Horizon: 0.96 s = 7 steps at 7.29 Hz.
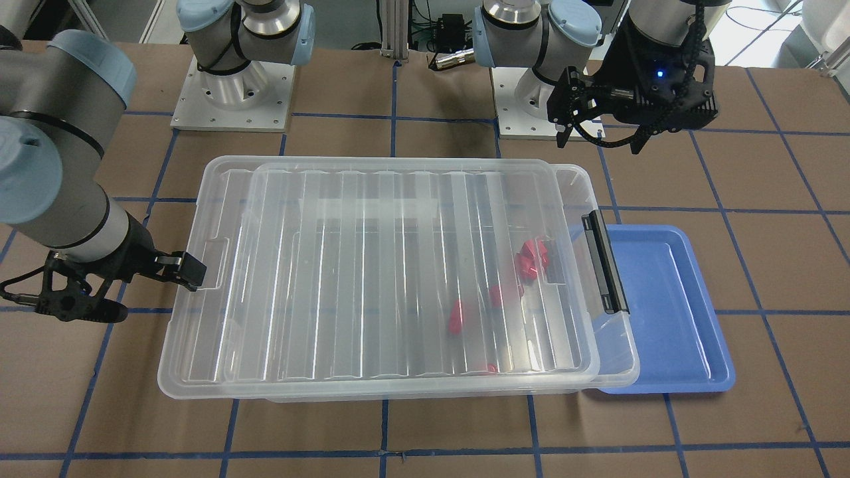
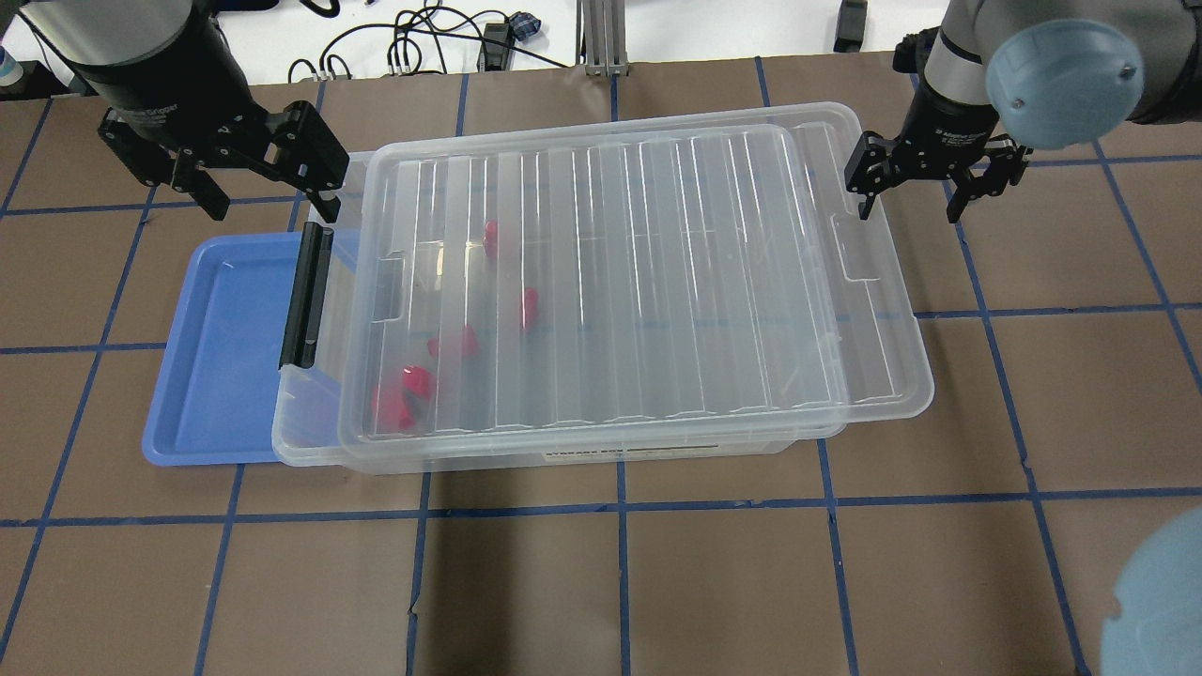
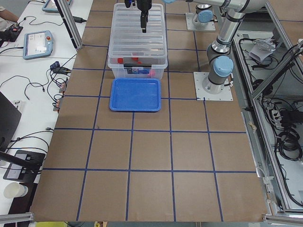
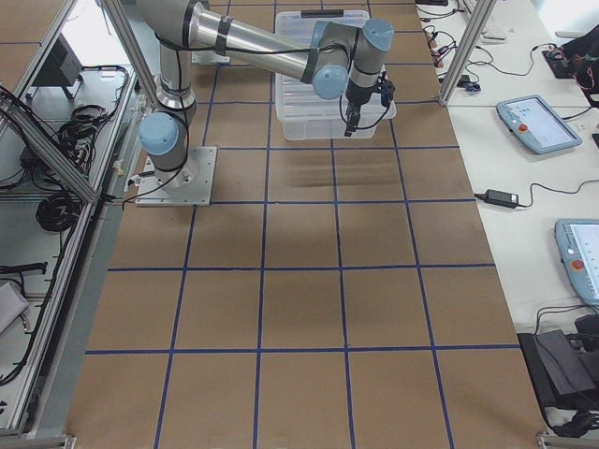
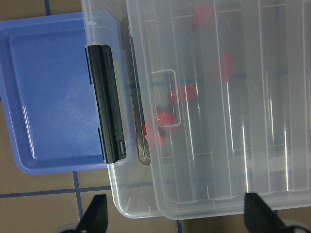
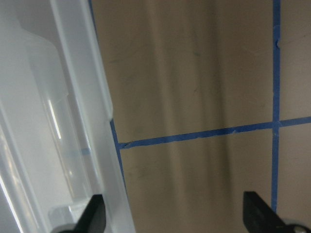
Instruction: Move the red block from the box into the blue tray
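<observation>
The box (image 2: 601, 282) is a clear bin whose ribbed lid (image 2: 657, 188) lies on it, shifted toward my right. Several red blocks (image 2: 404, 394) show through the lid near the black latch (image 2: 305, 296), also in the front view (image 1: 533, 257) and the left wrist view (image 5: 165, 121). The blue tray (image 2: 221, 347) lies beside the box's latch end, partly under it, with nothing in it. My left gripper (image 2: 272, 202) is open and empty above the box's latch end. My right gripper (image 2: 909, 205) is open and empty at the lid's right edge (image 6: 73, 121).
The brown table (image 2: 657, 582) has blue tape lines. The arm bases (image 1: 232, 93) stand behind the box. Cables and a metal post (image 2: 601, 38) lie past the table's far edge.
</observation>
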Available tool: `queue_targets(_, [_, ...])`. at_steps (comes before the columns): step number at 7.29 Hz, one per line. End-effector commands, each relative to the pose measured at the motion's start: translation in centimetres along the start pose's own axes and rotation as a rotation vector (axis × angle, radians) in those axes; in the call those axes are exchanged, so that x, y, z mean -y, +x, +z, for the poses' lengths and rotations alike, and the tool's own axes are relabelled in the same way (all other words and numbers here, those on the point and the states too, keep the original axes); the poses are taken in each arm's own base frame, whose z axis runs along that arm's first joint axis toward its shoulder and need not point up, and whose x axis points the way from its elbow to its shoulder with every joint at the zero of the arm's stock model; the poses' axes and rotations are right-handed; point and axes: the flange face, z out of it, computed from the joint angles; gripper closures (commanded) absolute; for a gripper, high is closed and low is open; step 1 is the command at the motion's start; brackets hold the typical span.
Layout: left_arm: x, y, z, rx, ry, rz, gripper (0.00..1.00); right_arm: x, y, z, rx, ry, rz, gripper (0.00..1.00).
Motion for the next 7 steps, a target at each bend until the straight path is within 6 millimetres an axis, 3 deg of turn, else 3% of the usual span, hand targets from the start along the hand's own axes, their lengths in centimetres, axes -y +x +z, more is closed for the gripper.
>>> queue_targets(1, [0.0, 0.0, -0.1, 0.003, 0.001, 0.0, 0.0, 0.6, 3.0, 0.1, 0.006, -0.002, -0.003, 0.0])
queue_targets(3, [0.3, 0.1, 1.0, 0.007, -0.03, -0.003, 0.0, 0.8, 4.0, -0.2, 0.006, 0.004, -0.026, 0.0])
queue_targets(5, [1.4, 1.1, 2.4, -0.002, -0.037, 0.005, 0.0, 1.2, 7.3, -0.2, 0.011, 0.006, -0.06, 0.0])
queue_targets(7, [3.7, 2.2, 4.1, -0.002, -0.006, -0.05, 0.0, 1.4, 8.5, -0.4, 0.007, 0.012, -0.101, 0.0])
